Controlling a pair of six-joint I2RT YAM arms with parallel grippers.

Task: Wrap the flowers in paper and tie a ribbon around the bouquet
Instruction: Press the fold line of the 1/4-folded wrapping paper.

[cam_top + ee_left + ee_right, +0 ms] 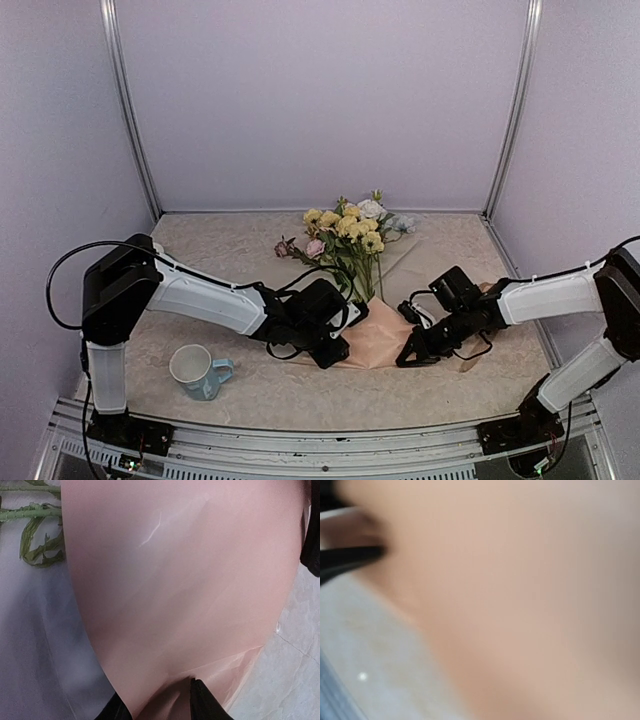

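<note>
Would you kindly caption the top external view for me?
The left gripper and right gripper flank the paper beneath the flowers; mug nearby.

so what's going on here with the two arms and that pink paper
Both arms are working on the paper at the stem end of the flowers. The left gripper is at its left side, where the sheet curls up between the fingers. The right gripper is at its right edge. The left one is not pinching the sheet; whether the right one is cannot be told. The blooms lie uncovered toward the back wall, so the wrap is not closed. A mug stands apart by the left arm.
</note>
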